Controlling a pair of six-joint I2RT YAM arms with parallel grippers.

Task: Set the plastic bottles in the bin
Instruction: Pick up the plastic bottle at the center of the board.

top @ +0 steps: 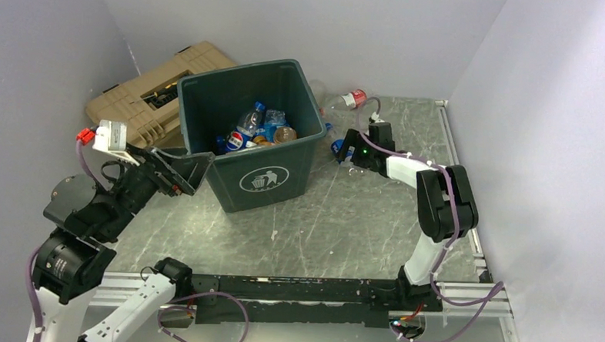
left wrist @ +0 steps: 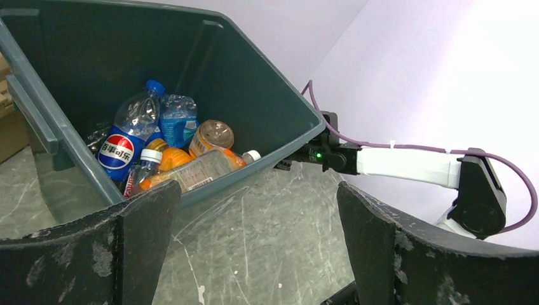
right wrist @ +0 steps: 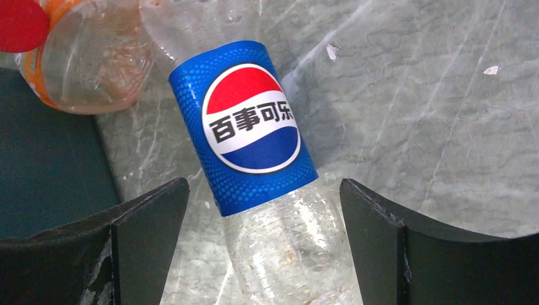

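Currently the right pincer (right wrist: 264, 190) is spread astride the blue-label bottle (right wrist: 253, 124), which lies on the worktop (right wrist: 445, 127) beside the bin (top: 260, 181). Lower squarely, close on the label band, and avoid the red-cap bottle (right wrist: 89, 63). The left pincer (left wrist: 259, 190) is spread and empty.

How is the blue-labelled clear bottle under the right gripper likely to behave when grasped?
The blue-labelled bottle looks empty, so it is probably light. Its clear wall appears crinkled, so it may dent when squeezed. Lying on its side, it could roll if nudged.
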